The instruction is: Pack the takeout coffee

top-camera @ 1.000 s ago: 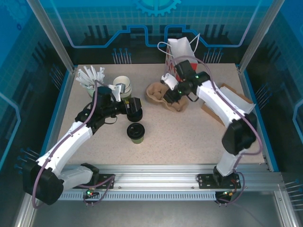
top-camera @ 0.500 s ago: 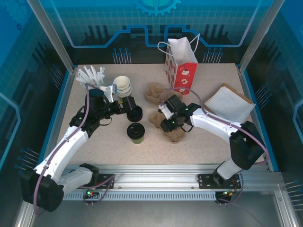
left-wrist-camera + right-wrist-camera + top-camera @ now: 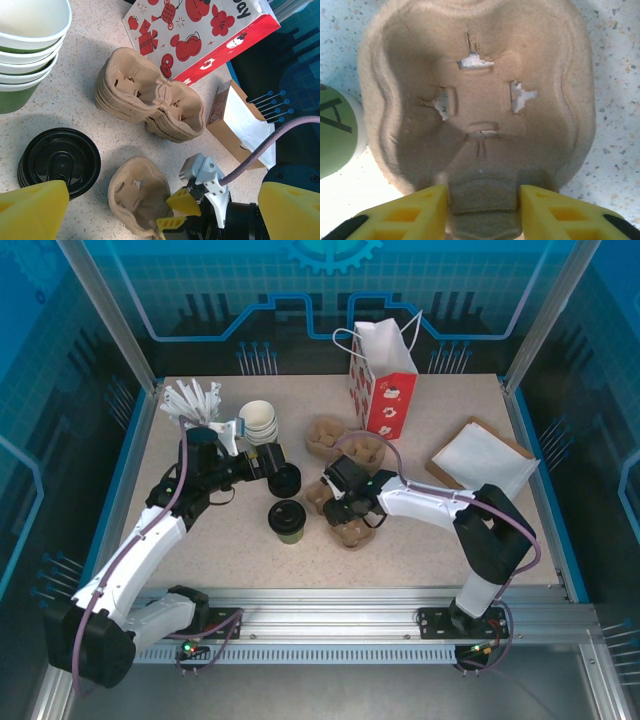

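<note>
Carrier step: right gripper [image 3: 482, 197], opening around the carrier's middle bridge, releases it beside the coffee [image 3: 287, 519]; next, the spread left gripper [image 3: 276, 467] should grasp the coffee.

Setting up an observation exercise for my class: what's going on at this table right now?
The right hand is letting go of a single pulp cup carrier, right beside the lidded takeout coffee. The left hand is open and holds nothing, by the pile of black lids. The coffee is not yet in the carrier, and the red gift bag stands at the back.
</note>
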### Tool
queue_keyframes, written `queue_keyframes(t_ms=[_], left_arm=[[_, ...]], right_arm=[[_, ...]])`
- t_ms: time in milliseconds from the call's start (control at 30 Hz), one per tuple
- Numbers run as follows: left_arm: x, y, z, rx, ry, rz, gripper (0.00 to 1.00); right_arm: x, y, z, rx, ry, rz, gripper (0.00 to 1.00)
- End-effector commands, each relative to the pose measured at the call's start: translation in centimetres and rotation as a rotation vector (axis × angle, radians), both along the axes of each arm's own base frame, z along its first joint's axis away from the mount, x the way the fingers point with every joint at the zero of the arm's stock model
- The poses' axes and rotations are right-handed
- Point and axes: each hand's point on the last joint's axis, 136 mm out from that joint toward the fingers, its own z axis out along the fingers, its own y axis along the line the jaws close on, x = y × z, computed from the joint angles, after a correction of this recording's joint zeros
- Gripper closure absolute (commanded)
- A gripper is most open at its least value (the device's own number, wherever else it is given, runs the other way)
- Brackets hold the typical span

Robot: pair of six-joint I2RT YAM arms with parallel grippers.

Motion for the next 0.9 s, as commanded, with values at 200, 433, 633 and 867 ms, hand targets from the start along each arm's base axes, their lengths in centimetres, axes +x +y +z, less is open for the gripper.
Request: queue_keyframes(t_ms=[200,433,633,867], left_arm=[[-0.1,-0.1,1.1,-0.019,-0.025,-0.011,0.01],[-0.2,-2.7,3.8,-0.035,-0.093,-0.095,0.01],[0.3,-6.4,5.6,0.008,-0.143,-0.183,0.03],[1.1,-8.1,6.1,0.023,-0.153,-0.213,0.05]], right_arm=[[0.3,-0.1,3.8,0.016,-0.065,0.005,0.43],[4.3,-5.6,15.9,0.065,-0.306,-0.044,0.28],[10.4,-13.3,24.7,0.092,-0.511,-0.236,0.22],[18.3,-19.2,28.2,0.065,-0.568,-0.410,0.22]])
